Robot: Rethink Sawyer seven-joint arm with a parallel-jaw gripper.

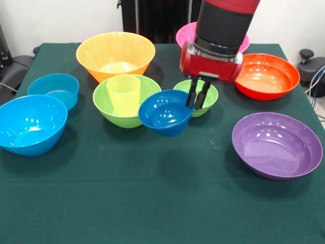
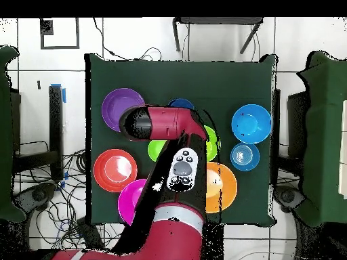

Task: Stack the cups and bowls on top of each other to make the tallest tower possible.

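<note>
My gripper [image 1: 198,95] is shut on the right rim of a dark blue bowl [image 1: 165,113], which hangs tilted just above the table. Right beside it on the left, the pale yellow tumbler [image 1: 124,94] stands upright inside a lime-green bowl [image 1: 104,104]. A small green bowl [image 1: 209,96] sits right behind the gripper. In the overhead view the arm [image 2: 169,125] hides the gripper; only an edge of the dark blue bowl [image 2: 181,103] and of the lime-green bowl [image 2: 212,141] shows.
Around the green table [image 1: 152,203] stand a large orange bowl [image 1: 116,53], a pink bowl [image 1: 184,34], a red-orange bowl [image 1: 266,76], a purple bowl [image 1: 277,145], a large blue bowl [image 1: 30,124] and a small light-blue bowl [image 1: 54,89].
</note>
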